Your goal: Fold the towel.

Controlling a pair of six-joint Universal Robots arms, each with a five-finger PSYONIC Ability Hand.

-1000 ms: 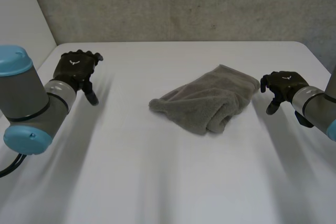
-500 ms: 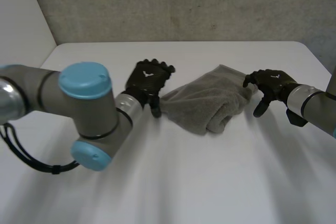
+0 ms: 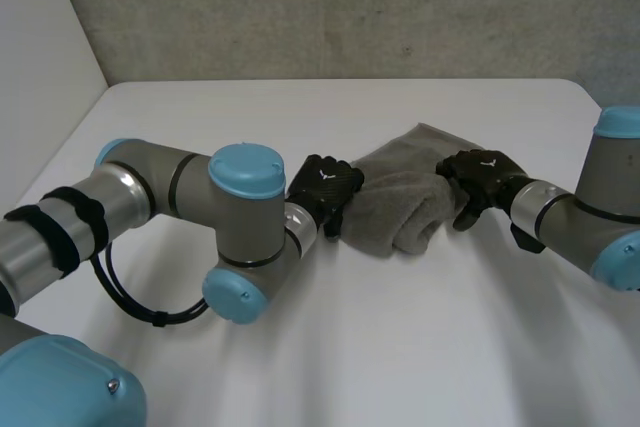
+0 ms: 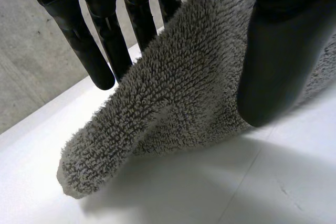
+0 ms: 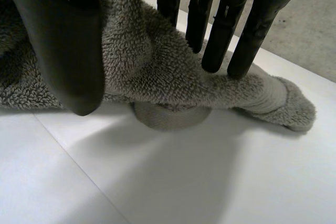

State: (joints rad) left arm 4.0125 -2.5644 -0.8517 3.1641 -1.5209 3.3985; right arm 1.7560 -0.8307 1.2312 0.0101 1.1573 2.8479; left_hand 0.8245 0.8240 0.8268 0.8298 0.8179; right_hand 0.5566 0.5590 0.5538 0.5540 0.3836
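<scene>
A grey terry towel (image 3: 400, 205) lies bunched in the middle of the white table (image 3: 420, 347). My left hand (image 3: 326, 193) is at the towel's left end. In the left wrist view a ridge of the towel (image 4: 168, 103) runs between the fingers (image 4: 100, 40) and the thumb (image 4: 275, 56), pinched there, its tip hanging out just above the table. My right hand (image 3: 482, 175) is at the towel's right end. There the thumb (image 5: 65, 45) and the fingers (image 5: 226, 24) close on a fold of the towel (image 5: 152, 66), with a corner trailing past the fingertips.
A grey concrete wall (image 3: 350, 7) stands behind the table's far edge. My left arm (image 3: 180, 207) reaches low across the table's left half, and my right arm (image 3: 590, 227) comes in from the right edge.
Both hands have moved inward from the table's sides to the towel's two ends and closed on them. The towel lies about as it did before.
</scene>
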